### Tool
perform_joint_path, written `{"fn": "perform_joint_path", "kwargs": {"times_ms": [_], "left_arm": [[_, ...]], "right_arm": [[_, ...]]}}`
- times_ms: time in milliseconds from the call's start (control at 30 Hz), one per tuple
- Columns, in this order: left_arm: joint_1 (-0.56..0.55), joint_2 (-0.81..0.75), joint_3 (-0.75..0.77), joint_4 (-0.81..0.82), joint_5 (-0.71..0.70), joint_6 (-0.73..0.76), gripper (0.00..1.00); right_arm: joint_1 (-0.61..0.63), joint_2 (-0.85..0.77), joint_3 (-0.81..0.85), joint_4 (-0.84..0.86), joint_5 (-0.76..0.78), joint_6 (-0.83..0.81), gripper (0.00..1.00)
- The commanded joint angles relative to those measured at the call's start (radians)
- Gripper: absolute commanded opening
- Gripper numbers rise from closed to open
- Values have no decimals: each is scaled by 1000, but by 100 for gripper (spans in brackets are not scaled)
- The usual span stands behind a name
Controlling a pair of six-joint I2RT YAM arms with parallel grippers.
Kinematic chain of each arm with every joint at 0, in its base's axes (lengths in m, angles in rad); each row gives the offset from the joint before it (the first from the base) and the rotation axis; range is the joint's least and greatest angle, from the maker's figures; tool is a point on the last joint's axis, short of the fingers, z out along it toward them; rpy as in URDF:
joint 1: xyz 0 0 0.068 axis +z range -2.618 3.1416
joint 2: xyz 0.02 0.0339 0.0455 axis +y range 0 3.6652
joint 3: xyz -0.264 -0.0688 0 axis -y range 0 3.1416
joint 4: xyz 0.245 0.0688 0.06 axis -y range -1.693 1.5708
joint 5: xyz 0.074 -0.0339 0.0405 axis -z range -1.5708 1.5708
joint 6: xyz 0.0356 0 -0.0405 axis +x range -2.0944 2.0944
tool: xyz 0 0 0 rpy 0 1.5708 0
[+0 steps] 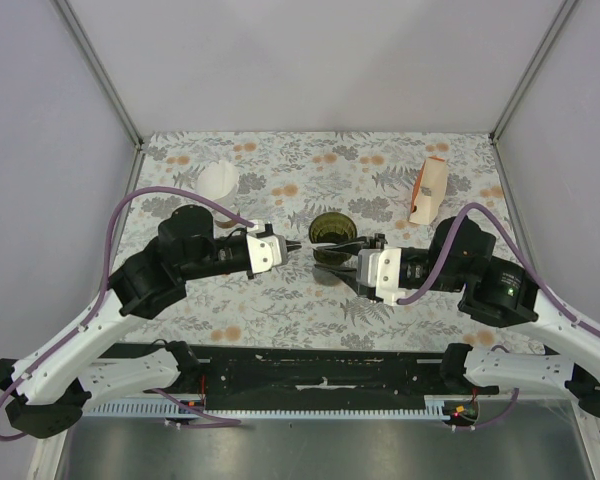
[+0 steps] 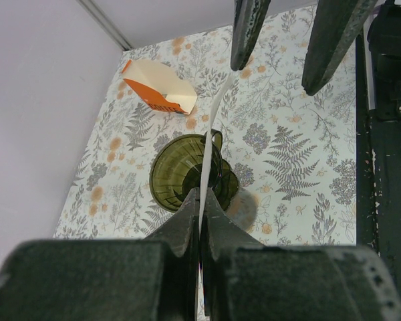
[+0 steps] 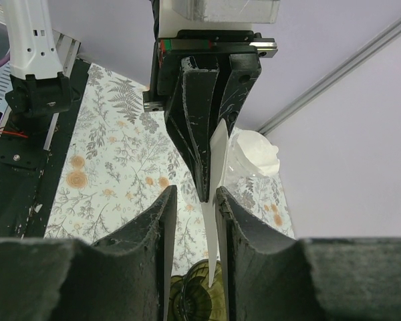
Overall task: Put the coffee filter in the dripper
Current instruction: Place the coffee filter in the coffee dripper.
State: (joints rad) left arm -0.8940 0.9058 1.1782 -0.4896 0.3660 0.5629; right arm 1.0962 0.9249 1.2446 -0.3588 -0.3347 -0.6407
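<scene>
The dark olive-green dripper (image 1: 332,228) stands upright on the floral tabletop between my two grippers. My left gripper (image 1: 292,245) is shut on the coffee filter (image 2: 210,134), a thin white sheet seen edge-on, held above the dripper (image 2: 180,175). My right gripper (image 1: 330,258) is open, facing the left one. In the right wrist view the filter (image 3: 217,194) hangs between my open right fingers (image 3: 162,234), close to the right-hand one, its lower tip over the dripper (image 3: 197,294). The left gripper (image 3: 205,180) shows there too, pinching the sheet.
A pale peach packet with an orange end (image 1: 428,190) lies at the back right. A clear holder with white filter papers (image 1: 218,180) stands at the back left. Grey walls and metal posts enclose the table on three sides.
</scene>
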Motion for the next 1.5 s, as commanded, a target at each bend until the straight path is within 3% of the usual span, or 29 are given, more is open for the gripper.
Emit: {"fn": "perform_joint_path", "kwargs": {"times_ms": [0,500,1467], "left_arm": [[-5,-16,-2,51,-12,11,2],[-5,-13,3,51,-7,25,2],[-8,-16,6,11,17,66,2]], "right_arm": [[-1,-9,16,26,2,-5,35],[-1,42,24,27,60,-40,33],[-1,75,84,46,126,-100,45]]}}
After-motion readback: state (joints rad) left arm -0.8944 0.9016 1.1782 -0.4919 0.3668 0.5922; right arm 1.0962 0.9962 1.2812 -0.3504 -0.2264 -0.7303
